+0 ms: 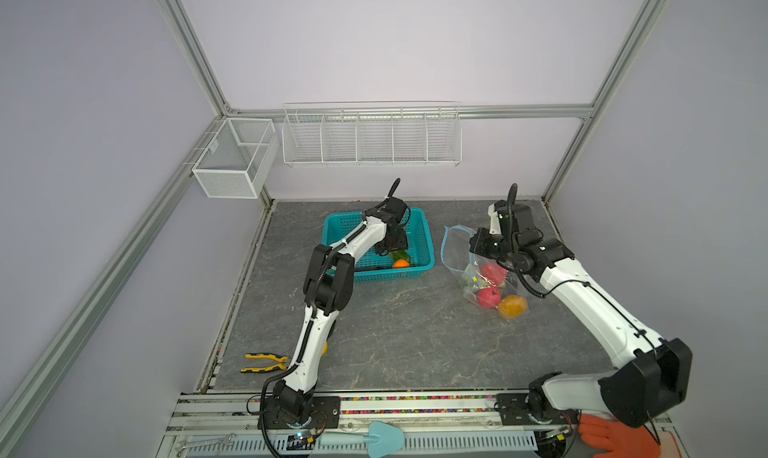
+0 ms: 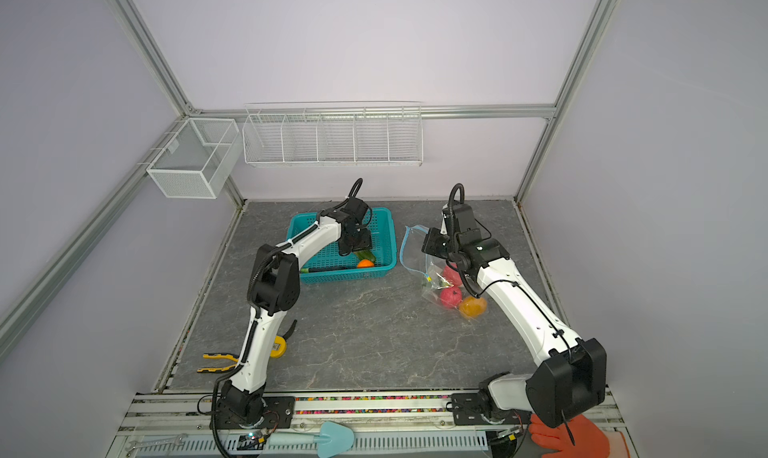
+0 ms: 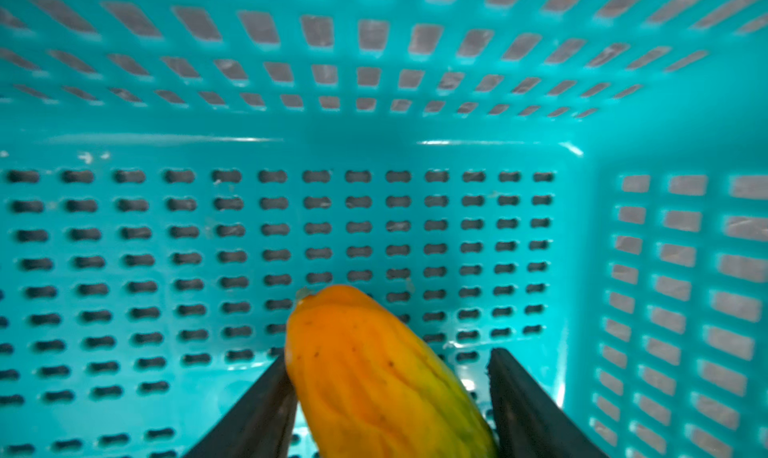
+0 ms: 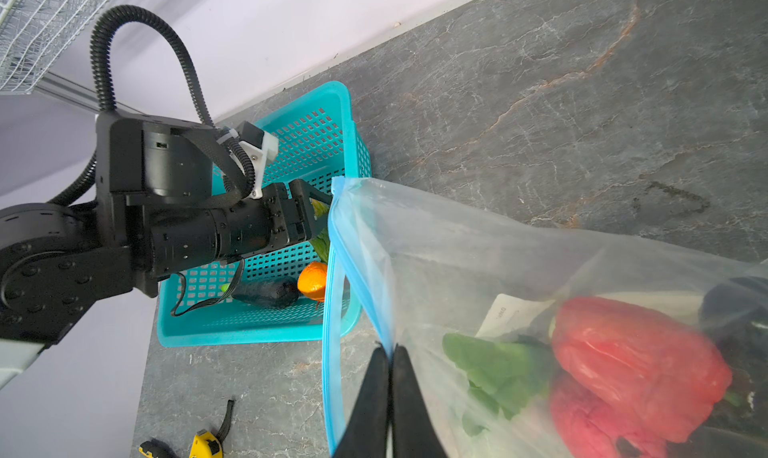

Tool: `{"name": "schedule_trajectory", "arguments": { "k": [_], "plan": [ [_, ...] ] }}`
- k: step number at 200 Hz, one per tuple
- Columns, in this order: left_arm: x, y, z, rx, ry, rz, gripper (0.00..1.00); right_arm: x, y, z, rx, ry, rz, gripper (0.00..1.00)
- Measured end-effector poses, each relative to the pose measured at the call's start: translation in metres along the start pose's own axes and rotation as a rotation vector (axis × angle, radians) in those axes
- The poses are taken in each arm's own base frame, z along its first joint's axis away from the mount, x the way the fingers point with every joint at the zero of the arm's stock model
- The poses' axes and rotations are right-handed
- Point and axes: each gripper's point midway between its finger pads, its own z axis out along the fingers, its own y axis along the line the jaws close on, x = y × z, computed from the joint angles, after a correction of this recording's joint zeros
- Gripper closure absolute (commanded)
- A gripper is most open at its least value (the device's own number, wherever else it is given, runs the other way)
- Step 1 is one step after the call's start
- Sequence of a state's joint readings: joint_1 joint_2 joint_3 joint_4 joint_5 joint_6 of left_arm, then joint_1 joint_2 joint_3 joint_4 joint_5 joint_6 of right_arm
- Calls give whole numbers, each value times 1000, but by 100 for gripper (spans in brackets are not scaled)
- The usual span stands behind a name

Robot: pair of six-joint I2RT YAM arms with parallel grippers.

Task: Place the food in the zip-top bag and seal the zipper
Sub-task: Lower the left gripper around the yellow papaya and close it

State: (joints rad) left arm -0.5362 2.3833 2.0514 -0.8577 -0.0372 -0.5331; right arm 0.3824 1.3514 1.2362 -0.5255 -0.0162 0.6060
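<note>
Nearest to us, the zip-top bag (image 1: 455, 252) lies on the right side of the table (image 1: 395, 331), with red pieces (image 1: 489, 297) and a big orange piece (image 1: 513, 306) already inside. The right gripper (image 4: 390, 352) is clamped tight on the bag's mouth edge, right on the zipper (image 4: 331, 331) strip, propping the mouth up and open toward the basket.

Further back, the left gripper (image 3: 388, 356) is down inside the teal basket (image 1: 419, 264), jaws spread either side of a long yellow-green fruit (image 3: 374, 393). One finger touches it and the other shows a gap, so we'd say nothing's grabbed yet. A small orange piece (image 1: 401, 263) and a dark piece (image 4: 266, 291) sit in there too.

We reckon we're mid-loading, on the pick. The next move needs the jaws squeezed across the fruit's narrow width, a straight lift clear of the basket wall, then a carry across to the propped mouth. Zipping comes way later.
</note>
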Motion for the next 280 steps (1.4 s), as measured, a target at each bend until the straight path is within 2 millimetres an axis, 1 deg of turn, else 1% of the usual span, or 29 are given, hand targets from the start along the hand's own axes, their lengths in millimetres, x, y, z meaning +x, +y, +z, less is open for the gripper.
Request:
{"name": "schedule_trajectory", "arguments": {
  "k": [38, 55, 88, 114, 127, 149, 168, 195, 222, 250, 280],
  "plan": [
    [-2, 16, -3, -14, 4, -24, 30, 0, 0, 0, -1, -1, 0, 93],
    [-4, 21, -3, -18, 4, -33, 28, 0, 0, 0, 0, -1, 0, 93],
    [-2, 22, -2, -12, 12, -35, 21, 0, 0, 0, 0, -1, 0, 93],
    [4, 23, 2, -9, 26, -39, 19, 0, 0, 0, 0, -1, 0, 93],
    [6, 23, 0, -2, 26, -39, 17, 0, 0, 0, 0, -1, 0, 93],
    [12, 25, -2, 1, 37, -40, 17, 0, 0, 0, 0, -1, 0, 93],
    [14, 26, -4, 1, 38, -43, 24, 0, 0, 0, -1, 0, -1, 93],
    [13, 25, -3, 5, 36, -47, 31, 0, 0, 0, -1, 0, -1, 93],
    [12, 25, -4, 7, 33, -47, 36, 0, 0, 0, -1, 0, -1, 93],
    [12, 24, -5, 6, 37, -46, 39, 0, 1, 0, -2, 0, -1, 93],
    [1, 17, -14, 25, 10, -47, 42, 1, 2, 0, -3, 2, -4, 93]
  ]
}}
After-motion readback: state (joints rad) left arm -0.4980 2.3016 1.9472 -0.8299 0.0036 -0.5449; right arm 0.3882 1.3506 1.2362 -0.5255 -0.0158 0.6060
